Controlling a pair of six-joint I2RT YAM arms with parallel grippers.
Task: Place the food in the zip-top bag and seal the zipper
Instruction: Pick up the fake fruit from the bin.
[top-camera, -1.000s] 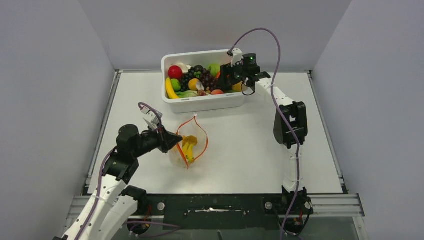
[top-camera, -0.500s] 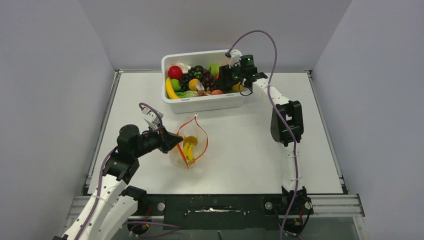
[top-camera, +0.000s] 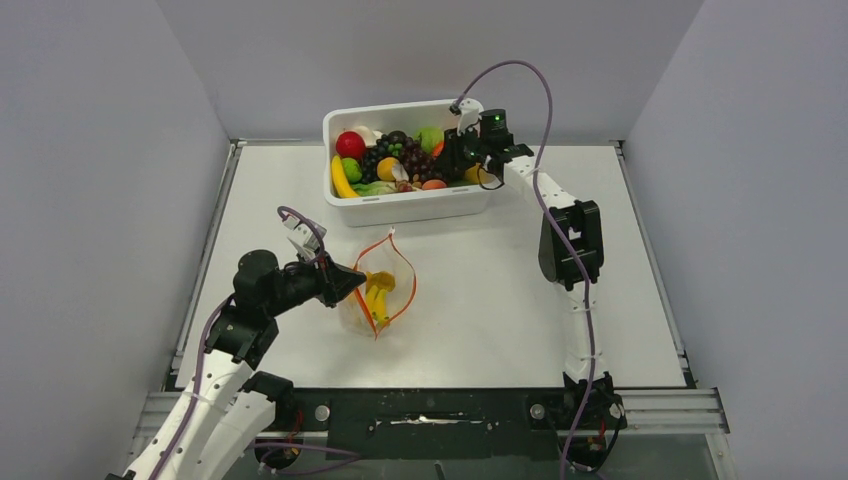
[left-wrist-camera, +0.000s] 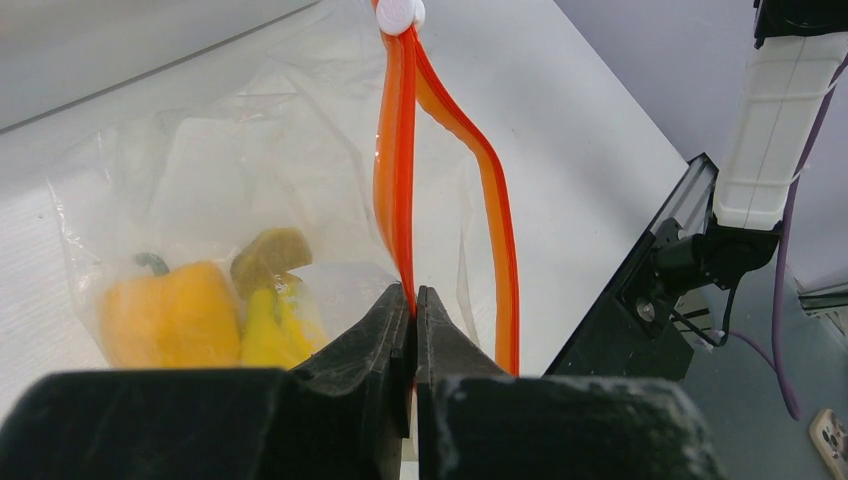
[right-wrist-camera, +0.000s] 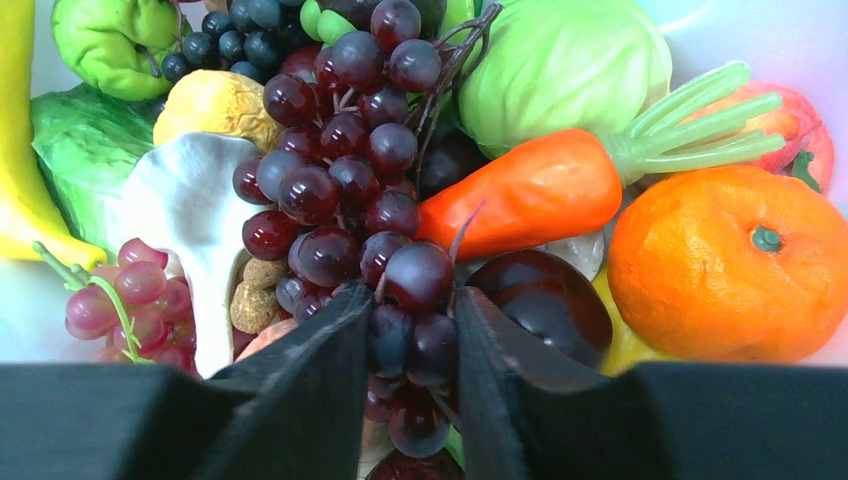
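The clear zip-top bag lies mid-table with its mouth held open. Inside it are an orange-yellow pepper and a yellow banana bunch. My left gripper is shut on one side of the orange-red zipper, at the bag's left edge. My right gripper reaches into the white tub at the back. Its fingers press both sides of a dark purple grapes bunch, which still rests among the other food.
The tub also holds an orange carrot, an orange, a green cabbage, pink grapes and several other toy foods. The right arm's elbow hangs above the table's right half.
The right gripper's jaws have closed from wide open onto the dark grapes, and that arm has edged slightly left. The left gripper and bag have not moved.
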